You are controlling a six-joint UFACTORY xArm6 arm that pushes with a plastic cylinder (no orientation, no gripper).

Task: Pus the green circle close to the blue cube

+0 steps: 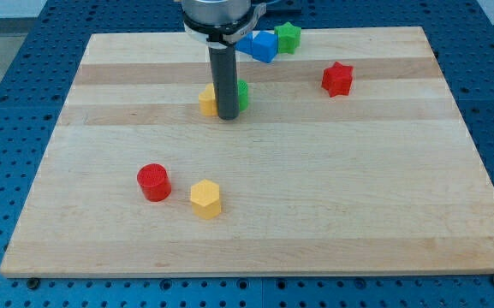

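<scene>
The green circle (242,94) lies just right of my rod, mostly hidden behind it, in the board's upper middle. The blue cube (265,45) sits near the view's top edge, up and to the right of it. My tip (227,116) rests on the board touching or very near the green circle's left side, with a yellow block (207,100) just to its left. The rod hides the contact.
A green star (288,37) sits right of the blue cube. A red star (337,79) lies at the upper right. A red cylinder (154,182) and a yellow hexagon (205,198) lie at the lower left. The wooden board (383,214) ends on all sides.
</scene>
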